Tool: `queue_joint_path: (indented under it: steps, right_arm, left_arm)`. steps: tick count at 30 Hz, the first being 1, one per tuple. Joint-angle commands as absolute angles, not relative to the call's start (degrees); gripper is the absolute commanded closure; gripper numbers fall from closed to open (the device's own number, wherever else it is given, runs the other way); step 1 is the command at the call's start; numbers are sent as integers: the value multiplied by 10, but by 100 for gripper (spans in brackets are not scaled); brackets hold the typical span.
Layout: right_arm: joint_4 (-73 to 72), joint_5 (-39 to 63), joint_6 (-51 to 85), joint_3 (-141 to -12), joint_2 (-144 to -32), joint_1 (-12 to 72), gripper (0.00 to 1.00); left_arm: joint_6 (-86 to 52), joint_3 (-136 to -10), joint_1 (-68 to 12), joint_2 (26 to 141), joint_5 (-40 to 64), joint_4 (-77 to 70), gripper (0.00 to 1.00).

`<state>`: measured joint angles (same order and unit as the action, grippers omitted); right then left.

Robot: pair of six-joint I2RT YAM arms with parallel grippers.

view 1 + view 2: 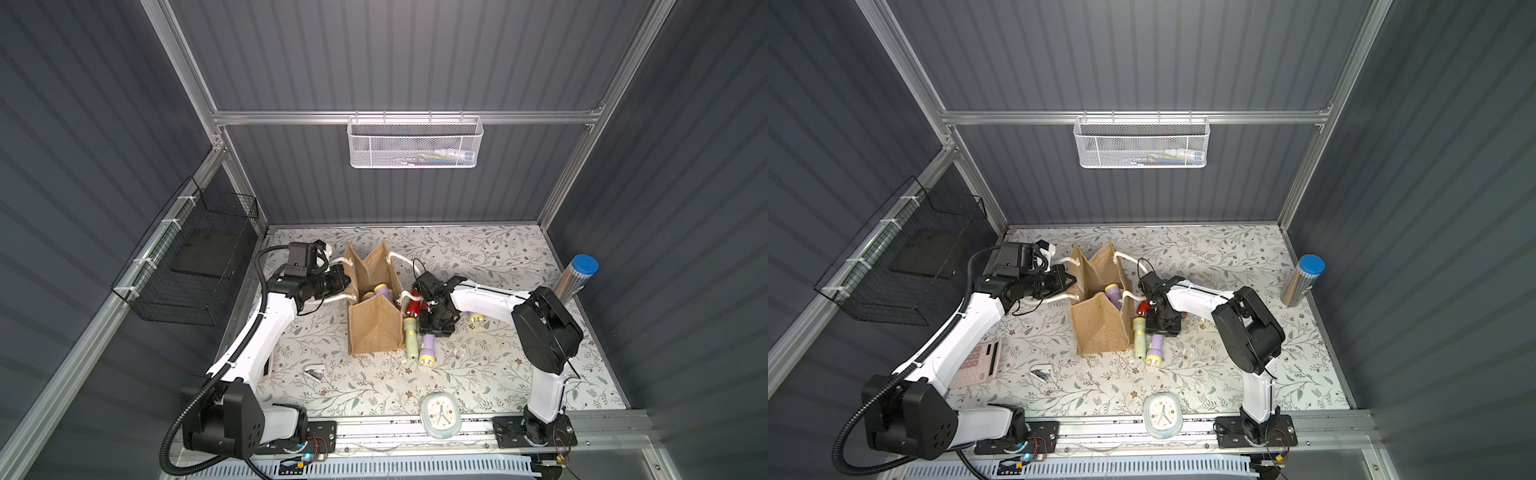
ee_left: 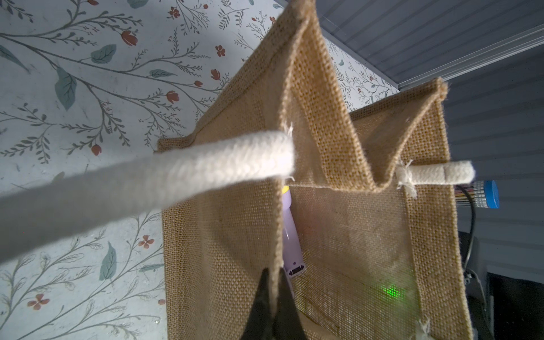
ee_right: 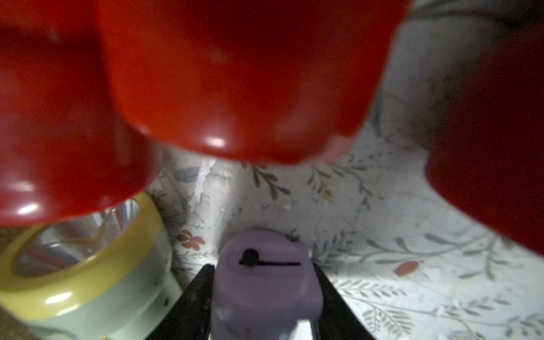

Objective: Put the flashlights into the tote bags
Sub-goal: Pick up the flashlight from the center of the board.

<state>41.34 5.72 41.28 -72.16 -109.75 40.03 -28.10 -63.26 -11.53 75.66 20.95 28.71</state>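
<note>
Burlap tote bag (image 1: 374, 328) rim clamped in the left tool (image 2: 275, 273), the right tool (image 3: 262, 266) grips a lavender flashlight (image 3: 265, 294), which should rise straight, clear of crowding red flashlights (image 3: 241, 73).

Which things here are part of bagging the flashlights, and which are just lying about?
Job: tan burlap tote bag; lavender flashlights inside it; beside it, pale green flashlight, yellow-headed lavender flashlight, red flashlights.
Lying about: silver cylinder with blue cap; pastel alarm clock; pink calculator; white mesh basket; black wire basket.
</note>
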Motion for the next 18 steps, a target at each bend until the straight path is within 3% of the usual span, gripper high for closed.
queue_joint_path:
  steps: [1, 7, 12, 15, 18]
  right_arm:
    - [457, 7, 407, -725, -1111, 404, 52]
    - [460, -4, 405, -712, -1082, 404, 70]
    - [432, 10, 381, -676, -994, 403, 80]
    - [412, 36, 372, -649, -915, 393, 82]
    - [374, 135, 384, -607, -824, 340, 80]
  left_arm:
    - [-278, -630, -109, 752, 205, 292, 100]
    - [-278, -638, -109, 756, 205, 297, 100]
    - [-284, -642, -109, 758, 206, 296, 100]
    - [-288, -641, -110, 756, 207, 293, 100]
    - [-289, -644, -110, 752, 208, 295, 100]
